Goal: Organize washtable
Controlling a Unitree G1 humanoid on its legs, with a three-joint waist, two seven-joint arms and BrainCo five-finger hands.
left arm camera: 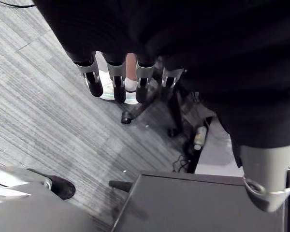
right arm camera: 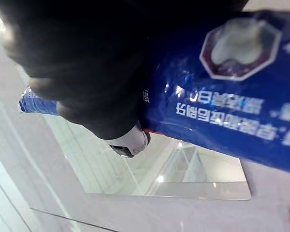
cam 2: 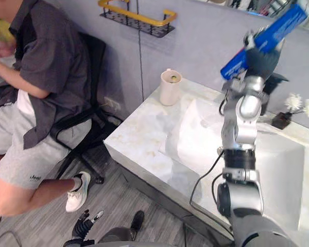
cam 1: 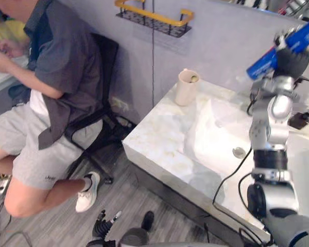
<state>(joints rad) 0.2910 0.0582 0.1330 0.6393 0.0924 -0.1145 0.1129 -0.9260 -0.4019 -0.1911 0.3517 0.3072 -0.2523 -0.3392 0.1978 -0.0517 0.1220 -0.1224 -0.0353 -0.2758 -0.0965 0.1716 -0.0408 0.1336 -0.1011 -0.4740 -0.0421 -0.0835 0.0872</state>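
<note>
My right hand [cam 2: 260, 57] is raised high above the back of the white marble washtable [cam 1: 159, 146], its fingers curled round a blue toothpaste tube [cam 2: 278, 28]. The tube slants up to the right and sticks out on both sides of the hand. In the right wrist view the blue tube [right arm camera: 222, 96] lies across the dark palm, with one fingertip [right arm camera: 129, 141] pressed against it. A beige cup [cam 1: 187, 86] with a small item inside stands at the washtable's back left corner. My left hand [left arm camera: 117, 79] hangs low over the grey floor, fingers straight and holding nothing.
The basin [cam 1: 221, 128] with its drain [cam 1: 239, 152] lies under the raised arm. A small dark vase of white flowers [cam 2: 292, 109] stands at the back right. A yellow-rimmed rack [cam 1: 154, 18] hangs on the wall. A person [cam 1: 46, 92] sits on a black chair [cam 1: 100, 123] to the left.
</note>
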